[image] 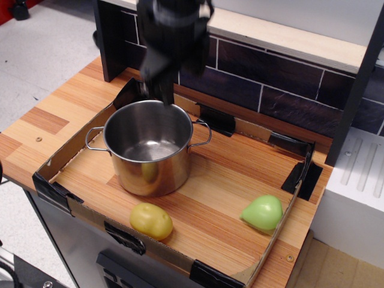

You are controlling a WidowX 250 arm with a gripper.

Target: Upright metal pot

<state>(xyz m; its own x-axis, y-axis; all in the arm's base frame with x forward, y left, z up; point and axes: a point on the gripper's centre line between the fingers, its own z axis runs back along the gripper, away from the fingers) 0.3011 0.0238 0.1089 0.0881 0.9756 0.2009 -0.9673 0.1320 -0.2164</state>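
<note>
The shiny metal pot (149, 147) stands upright on the wooden tray floor, mouth up, with a thin wire loop handle on each side of the rim. My black gripper (161, 90) hangs just above the pot's back rim, blurred by motion. It looks clear of the pot and holds nothing; I cannot make out how the jaws stand.
A low cardboard wall with black tape (54, 186) rings the wooden board. A yellow toy food (151, 221) lies in front of the pot and a green one (262, 212) at the front right. A dark tiled back wall (270, 84) and shelf stand behind.
</note>
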